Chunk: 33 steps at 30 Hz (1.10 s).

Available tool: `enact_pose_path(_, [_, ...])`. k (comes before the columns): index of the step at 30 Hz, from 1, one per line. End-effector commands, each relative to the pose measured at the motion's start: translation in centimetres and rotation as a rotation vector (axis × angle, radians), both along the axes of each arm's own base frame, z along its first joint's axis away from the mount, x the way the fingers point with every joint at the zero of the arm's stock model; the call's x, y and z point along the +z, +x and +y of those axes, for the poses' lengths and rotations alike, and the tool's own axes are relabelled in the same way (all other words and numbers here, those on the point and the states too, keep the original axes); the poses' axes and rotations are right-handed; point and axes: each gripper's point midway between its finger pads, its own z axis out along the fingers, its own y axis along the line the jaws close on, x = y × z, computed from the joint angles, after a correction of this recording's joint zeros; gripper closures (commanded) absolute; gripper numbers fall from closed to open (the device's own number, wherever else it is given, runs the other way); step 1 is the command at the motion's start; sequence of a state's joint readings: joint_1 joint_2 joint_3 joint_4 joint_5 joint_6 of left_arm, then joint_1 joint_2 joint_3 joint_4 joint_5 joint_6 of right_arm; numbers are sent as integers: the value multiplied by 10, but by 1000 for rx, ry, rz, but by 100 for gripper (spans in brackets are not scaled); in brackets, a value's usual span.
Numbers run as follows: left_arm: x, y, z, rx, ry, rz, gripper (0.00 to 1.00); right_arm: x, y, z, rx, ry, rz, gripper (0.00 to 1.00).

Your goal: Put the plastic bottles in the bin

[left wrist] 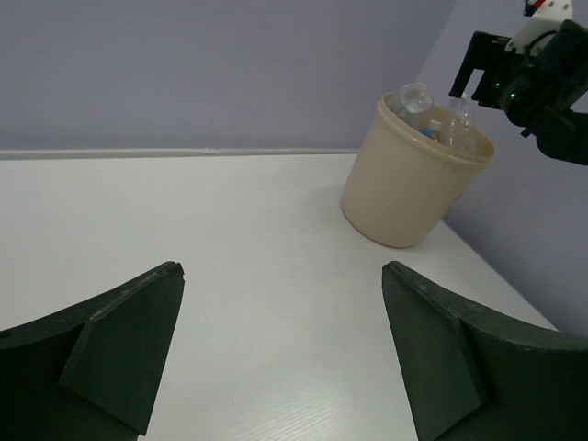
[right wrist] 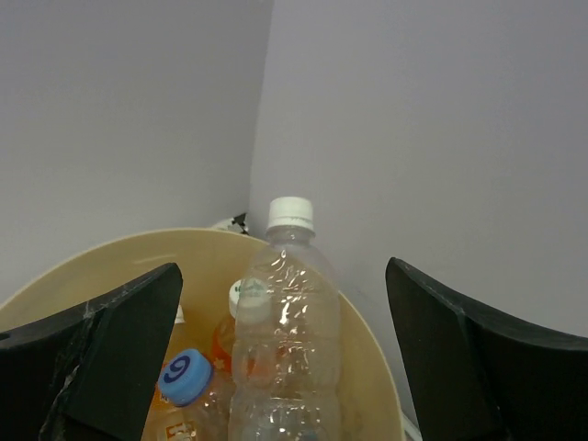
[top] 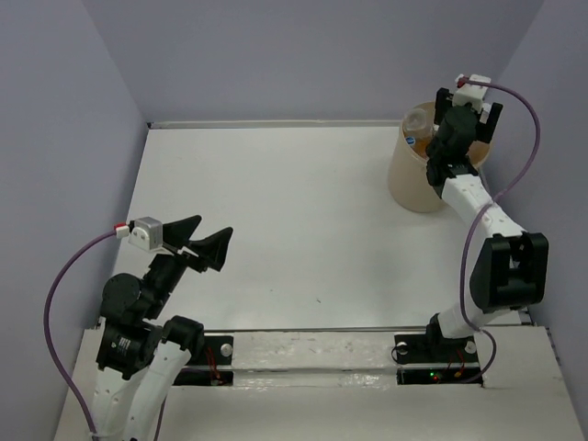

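Right fingers (right wrist: 110, 354) apart, clear bottle (right wrist: 285, 317) between

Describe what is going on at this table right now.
The right gripper hangs over the bin in the far right corner. Its fingers are open on either side of a clear white-capped bottle, which stands in the bin ungripped. More bottles lie below it, including a blue-capped one. The left gripper hovers open and empty near its base. No bottle is visible on the table.
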<state>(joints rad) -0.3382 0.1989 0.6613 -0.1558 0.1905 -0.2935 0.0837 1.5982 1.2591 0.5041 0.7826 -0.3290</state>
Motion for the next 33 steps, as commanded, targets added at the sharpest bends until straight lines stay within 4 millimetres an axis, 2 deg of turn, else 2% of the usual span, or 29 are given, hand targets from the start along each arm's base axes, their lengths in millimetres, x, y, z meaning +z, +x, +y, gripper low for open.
enact_pose_path(1, [4,6,0,6,2,-10,1,25,-25,3,24,163,-136,1])
enact_pose_path(2, [4,6,0,8,2,-8,1,25,-28,4,33,184,-140,0])
enact_pose_path(3, [3,8,0,11,4,-4,1,37,-37,7,53,214,-174,0])
enact_pose_path(5, [2,9,1,17,3,1,1,42,-45,14,93,338,-244,0])
enact_pose_path(6, [1,11,1,20,4,4,1,36,-46,26,157,385,-215,0])
enact_pose_path(7, [1,11,1,21,4,8,1,40,-51,35,212,436,-228,0])
enact_pose_path(8, [1,13,1,24,5,11,1,50,-62,60,356,532,-252,0])
enact_pose_path(10, [1,13,2,29,4,10,1,63,-80,95,547,682,-297,0])
enact_pose_path(11, [3,13,2,29,3,2,1,86,-105,112,676,697,-341,0])
enact_pose_path(12, [5,12,3,31,1,-6,1,79,-117,145,851,733,-300,0])
enact_pose_path(13, [8,11,3,30,-5,-18,1,99,-145,160,959,782,-351,0])
enact_pose_path(14, [12,10,4,32,-18,-27,1,90,-156,171,1021,809,-323,0])
enact_pose_path(16, [19,7,5,33,-40,-48,1,98,-189,195,1189,813,-294,0])
enact_pose_path(17, [27,4,5,30,-50,-65,1,111,-215,200,1256,786,-319,0])
enact_pose_path(20, [45,-3,5,14,-83,-88,1,126,-263,216,1414,717,-318,0])
enact_pose_path(21, [60,-10,5,5,-96,-120,1,128,-276,218,1436,710,-311,0])
enact_pose_path(22, [68,-13,5,-5,-104,-129,1,140,-304,220,1490,662,-342,0])
enact_pose_path(23, [83,-21,7,-7,-118,-162,1,141,-315,221,1503,650,-338,0])
enact_pose_path(24, [90,-23,8,-6,-123,-173,1,147,-336,221,1529,617,-370,0])
enact_pose_path(25, [96,-27,9,-8,-135,-181,1,149,-345,220,1540,599,-387,0])
enact_pose_path(26, [107,-34,11,-8,-147,-206,1,142,-349,220,1529,615,-367,0])
enact_pose_path(29, [122,-46,14,-19,-169,-236,1,136,-367,215,1518,571,-401,0])
enact_pose_path(33, [132,-48,13,-28,-187,-243,1,132,-370,209,1479,560,-417,0])
